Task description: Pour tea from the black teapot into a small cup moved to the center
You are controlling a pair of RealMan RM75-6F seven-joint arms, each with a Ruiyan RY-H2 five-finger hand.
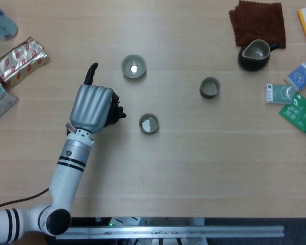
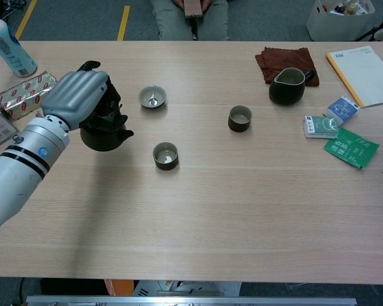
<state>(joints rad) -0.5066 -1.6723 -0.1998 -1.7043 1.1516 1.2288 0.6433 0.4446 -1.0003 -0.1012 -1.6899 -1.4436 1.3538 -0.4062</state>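
Gripping the round black teapot [image 2: 105, 132] by its handle, my left hand [image 2: 82, 97] has its black fingers curled tight around it, and the thumb sticks up free in the head view. From the chest view the pot hangs just clear of the light wooden table [image 2: 210, 210], roughly upright, its short spout pointing toward the middle of the table. In the head view my hand [image 1: 93, 107] covers most of the teapot [image 1: 115, 111], so only a dark edge and the spout tip show past my knuckles.

Just beside the spout, apart from it, stands the small dark cup with a pale inside [image 2: 165, 155], near the table's centre; from above the same cup [image 1: 149, 123] sits right of my hand. Behind it is a shallow grey-green bowl-shaped cup [image 2: 152, 97], and further right a third small dark cylindrical cup [image 2: 240, 118]. I cannot tell whether any of them holds liquid.

Well off to the right, a dark ceramic pitcher with a pale inside [image 2: 288, 86] rests against a folded brown cloth [image 2: 285, 60]. Near those lie small tea packets, white, blue and green [image 2: 338, 131], and a yellow-edged notebook [image 2: 365, 73]. On my far left lie a foil-wrapped snack pack [image 2: 24, 94] and a plastic bottle [image 2: 9, 46].

My right hand shows in neither view.
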